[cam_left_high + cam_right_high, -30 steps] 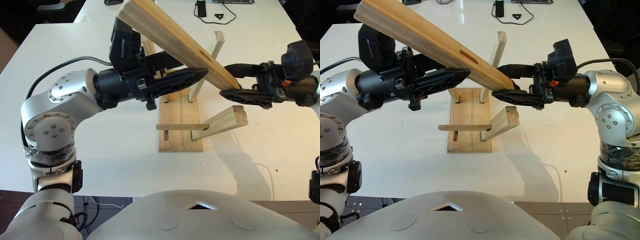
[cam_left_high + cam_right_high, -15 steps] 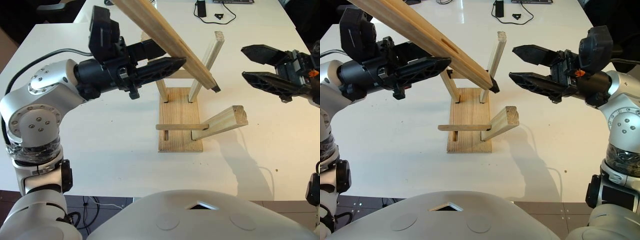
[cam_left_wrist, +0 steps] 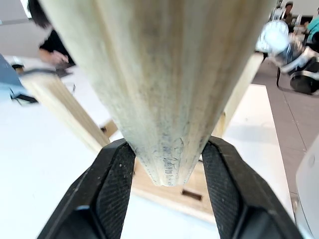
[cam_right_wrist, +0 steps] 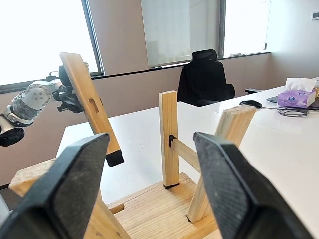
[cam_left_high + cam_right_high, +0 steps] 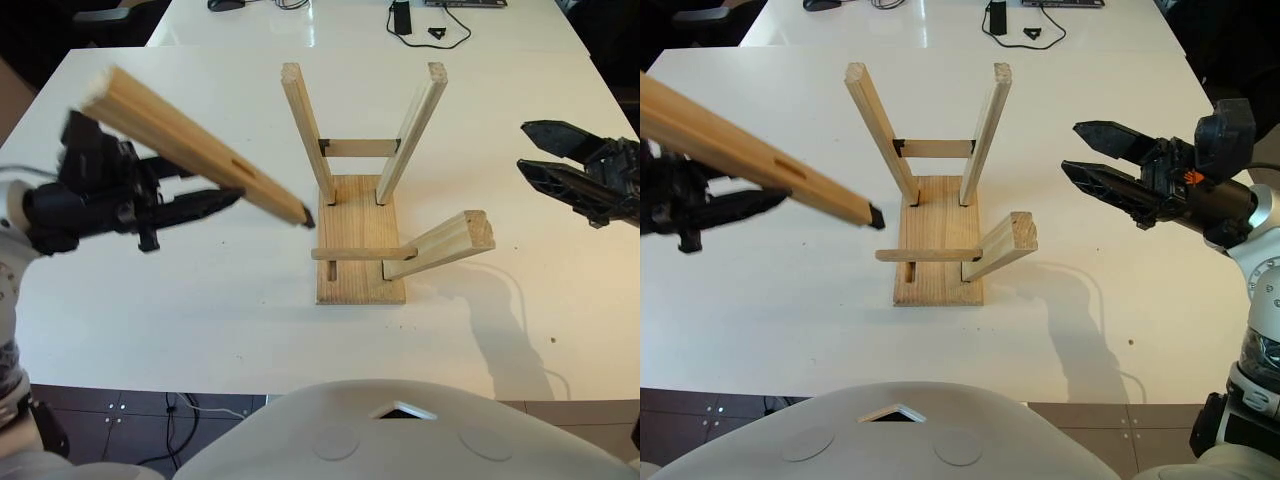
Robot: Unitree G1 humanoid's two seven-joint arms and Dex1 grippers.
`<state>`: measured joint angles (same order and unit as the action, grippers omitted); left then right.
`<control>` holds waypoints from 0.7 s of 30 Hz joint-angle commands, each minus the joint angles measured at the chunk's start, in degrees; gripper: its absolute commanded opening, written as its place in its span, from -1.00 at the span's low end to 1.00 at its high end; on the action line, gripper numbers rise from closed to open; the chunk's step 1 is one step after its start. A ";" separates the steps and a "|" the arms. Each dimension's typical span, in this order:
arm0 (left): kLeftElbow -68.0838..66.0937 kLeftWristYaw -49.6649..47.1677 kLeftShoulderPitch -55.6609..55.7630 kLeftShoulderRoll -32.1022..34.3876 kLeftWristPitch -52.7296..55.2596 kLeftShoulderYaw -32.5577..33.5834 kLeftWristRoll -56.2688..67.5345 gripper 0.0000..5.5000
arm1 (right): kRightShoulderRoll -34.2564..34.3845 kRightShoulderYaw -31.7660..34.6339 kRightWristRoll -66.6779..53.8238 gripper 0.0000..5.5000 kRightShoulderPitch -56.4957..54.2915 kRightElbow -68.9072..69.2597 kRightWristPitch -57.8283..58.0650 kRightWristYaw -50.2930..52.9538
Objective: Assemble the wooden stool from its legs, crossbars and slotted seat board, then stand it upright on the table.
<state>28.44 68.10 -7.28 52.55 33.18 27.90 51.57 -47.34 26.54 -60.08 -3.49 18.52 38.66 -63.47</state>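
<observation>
Left tool (image 3: pixel 167 154) off to the left above the surface (image 5: pixel 200 300), pads pinching a long slotted leg (image 5: pixel 190 145). The leg slants down toward the middle, its dark-tipped end just short of the seat board (image 5: pixel 362 285) and touching nothing. Seat board flat on the surface at centre, slots up. At its far end, two legs stand in slots, one left (image 5: pixel 308 135) and one right (image 5: pixel 408 135), splayed apart and joined by a crossbar (image 5: pixel 358 147). At the near end, a second crossbar (image 5: pixel 360 253) lies across the board and meets a third leg (image 5: pixel 440 245), which leans out to the right and stands in its slot. Right tool (image 5: pixel 524 147) well right of the board, spread wide, carrying nothing. Judged about half built. Left to do: fit the held leg, then turn the stool onto its feet.
</observation>
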 commanded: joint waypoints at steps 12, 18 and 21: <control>2.63 0.69 -8.51 -10.69 -14.37 -9.86 -9.35 -0.26 | -3.73 -6.79 5.09 0.13 -9.18 -7.42 -0.06 -6.52; -0.46 0.63 -6.70 -11.36 -19.31 -14.58 -14.77 -0.26 | -3.80 -10.56 8.05 0.13 -11.82 -9.31 -0.70 -8.67; -0.92 0.41 -7.13 -11.91 -20.93 -15.64 -15.84 -0.26 | -3.56 -12.64 9.68 0.13 -13.13 -10.18 -1.26 -10.12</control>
<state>27.88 68.84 -14.44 40.88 13.52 12.98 36.66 -50.30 15.29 -51.87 -14.91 8.82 38.20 -72.52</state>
